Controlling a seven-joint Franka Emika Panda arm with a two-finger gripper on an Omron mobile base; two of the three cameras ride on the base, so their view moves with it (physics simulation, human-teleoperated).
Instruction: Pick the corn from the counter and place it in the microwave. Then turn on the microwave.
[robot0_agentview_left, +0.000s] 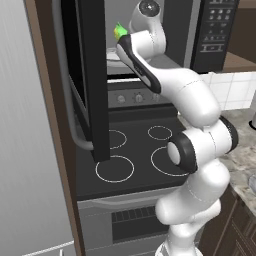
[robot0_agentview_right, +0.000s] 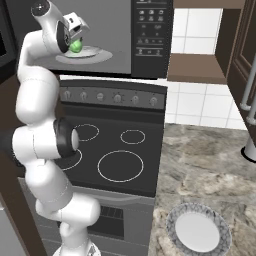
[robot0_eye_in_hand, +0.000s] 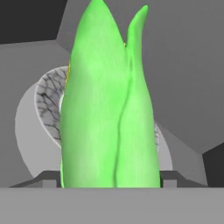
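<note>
The microwave (robot0_agentview_right: 150, 35) hangs above the stove with its door (robot0_agentview_left: 92, 75) swung wide open to the left. My arm reaches into its grey cavity. My gripper (robot0_eye_in_hand: 108, 177) is shut on the corn (robot0_eye_in_hand: 105, 109), a bright green husk with a sliver of yellow at its edge, its fingers flanking the husk's base. The corn (robot0_agentview_right: 76, 47) hangs just above the white round plate (robot0_agentview_right: 97, 55) inside; I cannot tell whether it touches the plate. From the left, the corn (robot0_agentview_left: 119, 31) peeks out past the hand. The marbled counter (robot0_agentview_right: 200, 160) lies to the right.
The black stovetop (robot0_agentview_right: 115, 150) with white rings lies under the microwave, with a knob row (robot0_agentview_right: 117, 98) behind it. An empty patterned plate (robot0_agentview_right: 198, 232) sits on the counter near the front edge. The microwave's button panel (robot0_agentview_left: 215, 30) is right of the cavity.
</note>
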